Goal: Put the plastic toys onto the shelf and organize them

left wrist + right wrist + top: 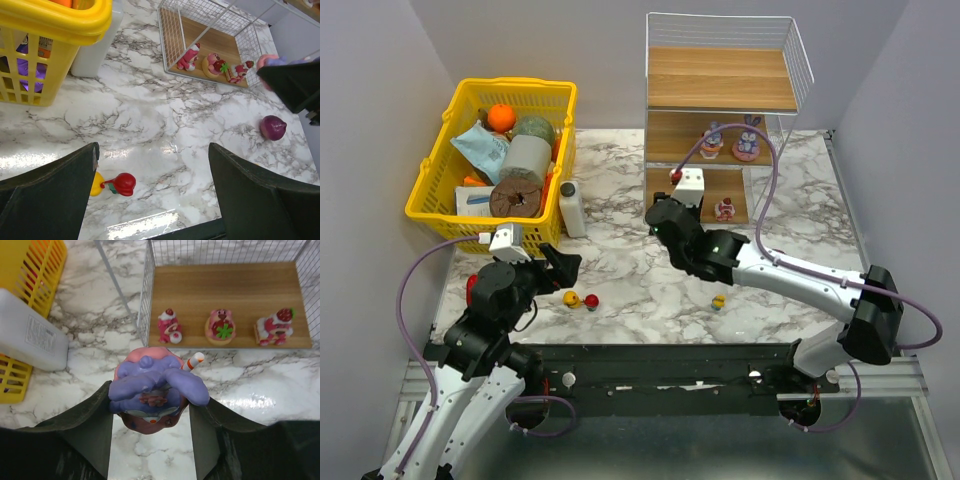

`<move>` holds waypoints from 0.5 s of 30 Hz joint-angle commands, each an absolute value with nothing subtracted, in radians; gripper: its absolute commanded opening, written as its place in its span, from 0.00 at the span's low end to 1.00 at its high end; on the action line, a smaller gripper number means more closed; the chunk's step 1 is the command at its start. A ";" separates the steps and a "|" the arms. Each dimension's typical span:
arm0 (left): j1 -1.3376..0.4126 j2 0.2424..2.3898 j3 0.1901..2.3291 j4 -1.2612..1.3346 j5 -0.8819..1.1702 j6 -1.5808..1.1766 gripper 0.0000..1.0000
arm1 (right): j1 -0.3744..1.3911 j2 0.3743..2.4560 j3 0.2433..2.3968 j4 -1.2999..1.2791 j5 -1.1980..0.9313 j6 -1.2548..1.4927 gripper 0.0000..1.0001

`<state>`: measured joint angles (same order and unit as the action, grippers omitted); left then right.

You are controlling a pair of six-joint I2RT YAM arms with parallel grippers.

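Now the right gripper [152, 402] has its dark, matte fingers pinched on a purple bunny [156, 385]. It is glossy plastic with rounded ears drooping forward on a pink base, held above the marble-patterned table [640, 270] just in front of the shelf [720, 78]. That shelf is thin white wire around flat, light wooden boards. On its bottom board three pink-red figurines [221, 327] stand in a neat row, apart from each other, small and lumpy like frosted cakes. Up on the middle board, two more bunnies [712, 140] sit side by side.

Over to the left gripper [154, 150]: its broad wedge-shaped fingers are spread wide, gripping nothing. Below it on the shiny tabletop lie a red-haired doll [122, 183] and a yellow-haired doll [96, 184], just beside each other. Another little yellow toy [719, 301] rests alone near the right arm. A smooth purple ball [273, 127] sits on the marble too. At far left stands a lattice-walled yellow basket [520, 86], with a white bottle [572, 208] beside it.
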<state>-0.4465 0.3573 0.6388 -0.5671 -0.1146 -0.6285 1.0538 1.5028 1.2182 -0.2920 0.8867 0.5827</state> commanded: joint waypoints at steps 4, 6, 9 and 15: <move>-0.445 0.347 0.627 -0.561 -0.100 -0.614 0.99 | 0.971 1.479 1.373 -0.315 0.900 0.385 0.32; -0.445 0.350 0.626 -0.560 -0.100 -0.612 0.99 | 0.956 1.483 1.408 -0.279 0.899 0.335 0.32; -0.445 0.354 0.626 -0.561 -0.098 -0.612 0.99 | 0.930 1.511 1.463 -0.259 0.887 0.287 0.33; -0.445 0.362 0.626 -0.561 -0.100 -0.611 0.99 | 0.890 1.575 1.517 -0.193 0.844 0.230 0.33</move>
